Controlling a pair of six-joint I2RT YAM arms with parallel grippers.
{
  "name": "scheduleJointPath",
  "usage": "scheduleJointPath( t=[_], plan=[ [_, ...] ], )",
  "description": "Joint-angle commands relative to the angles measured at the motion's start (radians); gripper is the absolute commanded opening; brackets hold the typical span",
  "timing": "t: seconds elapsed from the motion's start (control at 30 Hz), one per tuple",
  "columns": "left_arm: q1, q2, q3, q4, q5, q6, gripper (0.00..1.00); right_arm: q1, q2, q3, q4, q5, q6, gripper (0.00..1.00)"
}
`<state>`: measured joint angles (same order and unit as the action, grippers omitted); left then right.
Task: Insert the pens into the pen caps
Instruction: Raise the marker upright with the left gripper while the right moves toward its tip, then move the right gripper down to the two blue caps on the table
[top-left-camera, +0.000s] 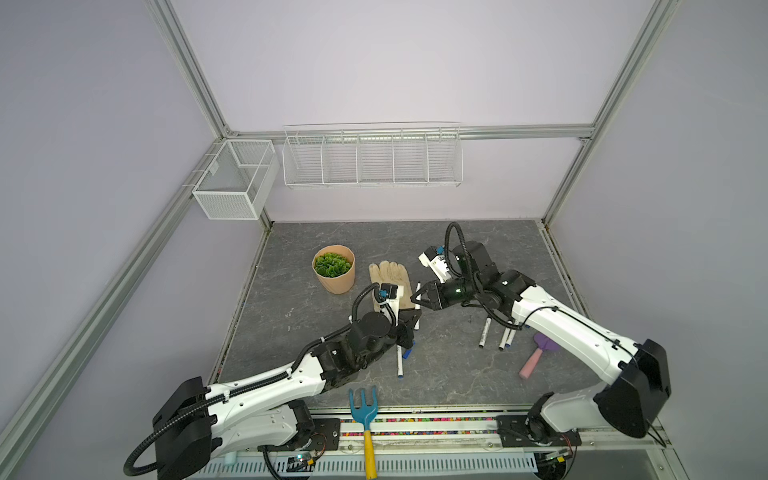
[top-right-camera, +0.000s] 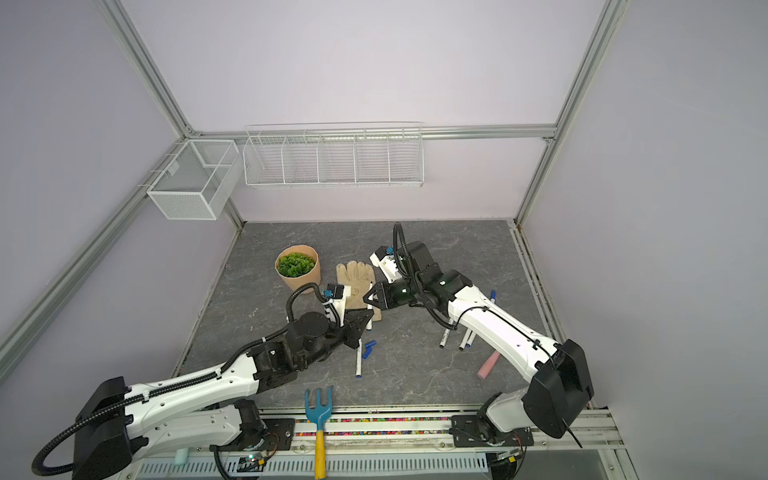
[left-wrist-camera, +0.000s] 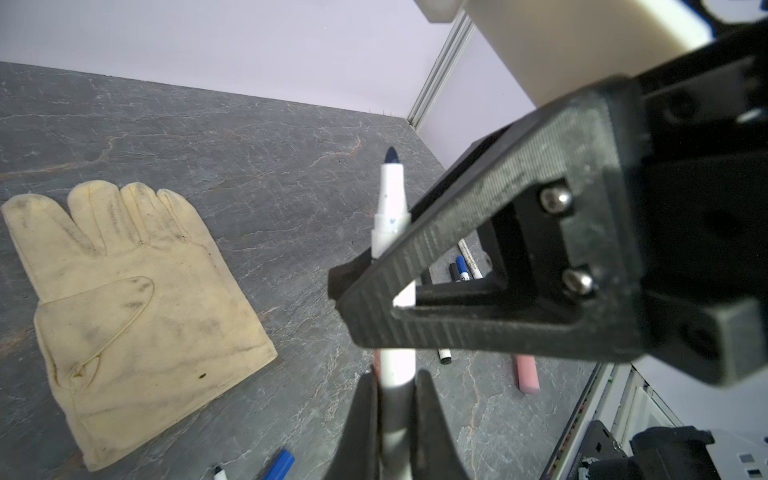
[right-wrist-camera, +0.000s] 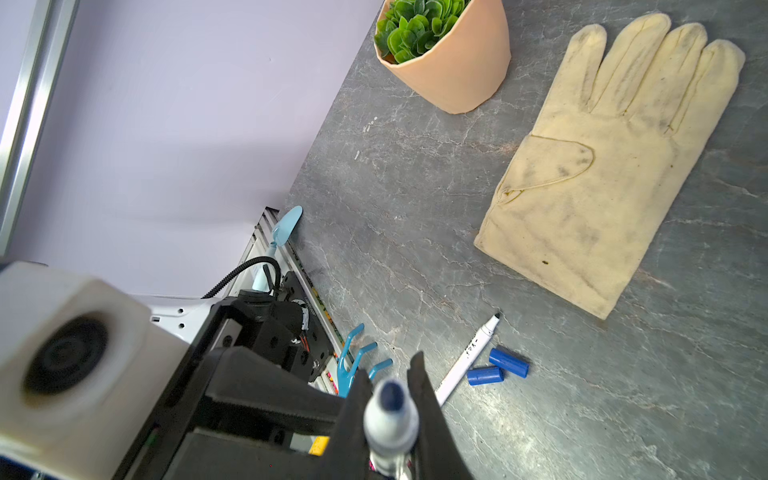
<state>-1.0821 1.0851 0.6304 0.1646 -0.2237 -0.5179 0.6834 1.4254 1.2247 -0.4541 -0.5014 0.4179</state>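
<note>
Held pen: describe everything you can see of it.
The pen is a slim white plastic marker, uncapped. It has a dark blue felt tip on a stepped white nose flecked with ink. Both grippers are shut on its barrel, the left gripper farther back and the right gripper just behind the nose, so the tip juts free. It is held above the table, near the glove, and touches neither. Its rear end and any label are hidden.

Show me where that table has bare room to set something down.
Free: the back of the table behind the plant pot and glove; the front middle between the lone pen, rake and trowel. Crowded: where left gripper and right gripper meet by the glove, and the pens under the right arm.
</note>
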Motion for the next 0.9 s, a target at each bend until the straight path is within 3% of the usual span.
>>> scheduleJointPath(
  t=[0.0, 0.07, 0.17, 0.33, 0.43, 0.63, 0.87],
  plan=[
    [-0.001, 0.018, -0.020, 0.017, 0.000, -0.014, 0.24, 0.003, -0.029, -0.010, 0.030, -0.048, 0.004, 0.07],
    [-0.001, 0.034, -0.021, 0.021, -0.003, -0.013, 0.31, 0.003, -0.031, -0.012, 0.035, -0.063, 0.007, 0.07],
    [-0.001, 0.060, -0.015, 0.030, 0.000, -0.010, 0.31, 0.003, -0.031, -0.012, 0.035, -0.066, 0.007, 0.07],
    [-0.001, 0.070, 0.008, 0.038, 0.010, 0.006, 0.17, 0.003, -0.035, -0.014, 0.028, -0.052, 0.004, 0.07],
    [0.000, 0.049, 0.013, 0.036, 0.016, 0.020, 0.16, 0.002, -0.035, -0.022, 0.025, -0.045, 0.001, 0.07],
    [0.008, 0.005, 0.009, 0.035, 0.011, 0.036, 0.28, 0.002, -0.027, -0.028, 0.025, -0.052, -0.001, 0.07],
    [0.022, 0.040, 0.019, 0.033, 0.042, 0.032, 0.27, 0.002, -0.029, -0.019, 0.022, -0.054, -0.001, 0.07]
  ],
)
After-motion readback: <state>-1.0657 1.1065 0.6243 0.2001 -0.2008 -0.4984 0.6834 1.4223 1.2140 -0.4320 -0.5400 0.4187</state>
